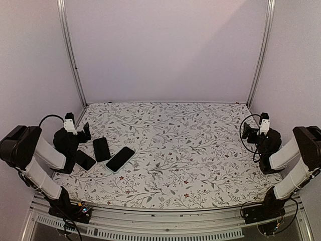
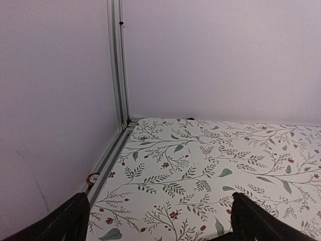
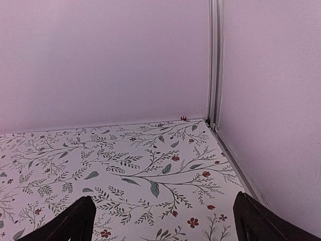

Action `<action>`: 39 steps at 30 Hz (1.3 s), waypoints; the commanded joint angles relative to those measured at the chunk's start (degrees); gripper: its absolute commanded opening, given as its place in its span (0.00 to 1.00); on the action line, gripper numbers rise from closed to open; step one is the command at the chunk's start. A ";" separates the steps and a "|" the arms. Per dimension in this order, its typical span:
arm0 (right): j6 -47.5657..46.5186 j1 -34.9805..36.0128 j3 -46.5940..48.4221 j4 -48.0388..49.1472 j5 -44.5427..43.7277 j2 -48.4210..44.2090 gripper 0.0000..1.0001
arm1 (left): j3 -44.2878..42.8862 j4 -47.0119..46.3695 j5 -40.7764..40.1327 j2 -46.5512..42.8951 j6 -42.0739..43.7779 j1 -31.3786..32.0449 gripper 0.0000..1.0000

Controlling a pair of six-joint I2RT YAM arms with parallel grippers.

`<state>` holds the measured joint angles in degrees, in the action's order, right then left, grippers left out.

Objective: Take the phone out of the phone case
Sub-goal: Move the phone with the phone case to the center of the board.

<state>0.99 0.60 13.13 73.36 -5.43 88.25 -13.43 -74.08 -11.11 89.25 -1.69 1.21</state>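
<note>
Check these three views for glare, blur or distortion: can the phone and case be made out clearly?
Top view: dim, even, pinkish light, no glare; frame posts slant from the wide lens; the three dark slabs show no detail. Left wrist view: soft, fingers in shadow. Right wrist view: likewise, fingers dark; no slabs in either, save one's edge at the bottom of the left.

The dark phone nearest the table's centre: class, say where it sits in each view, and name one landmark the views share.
Top external: the phone lies flat and angled on the floral table cover, left of centre, toward the near edge.
Left wrist: not in it.
Right wrist: not in it.
Shared landmark: that floral table cover, visible in all three.
</note>
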 commanded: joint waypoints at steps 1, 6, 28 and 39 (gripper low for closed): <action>-0.36 -0.17 0.68 1.61 0.42 0.53 0.99 | 0.16 -1.77 0.49 0.22 0.55 -0.59 0.99; -0.37 -0.17 0.76 1.57 0.59 0.60 0.99 | 0.16 -1.77 0.54 0.23 0.55 -0.57 0.99; 4.10 10.72 22.64 -40.67 -3.18 -14.91 0.99 | -21.73 45.46 -8.95 -20.32 -11.74 9.92 0.99; 5.01 27.44 30.57 -62.89 -20.10 -16.92 0.99 | -31.26 79.15 -14.63 -29.43 -15.93 24.63 0.99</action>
<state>4.67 26.41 42.83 20.34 -18.04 73.84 -41.50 -13.04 -21.47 62.06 -14.11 23.73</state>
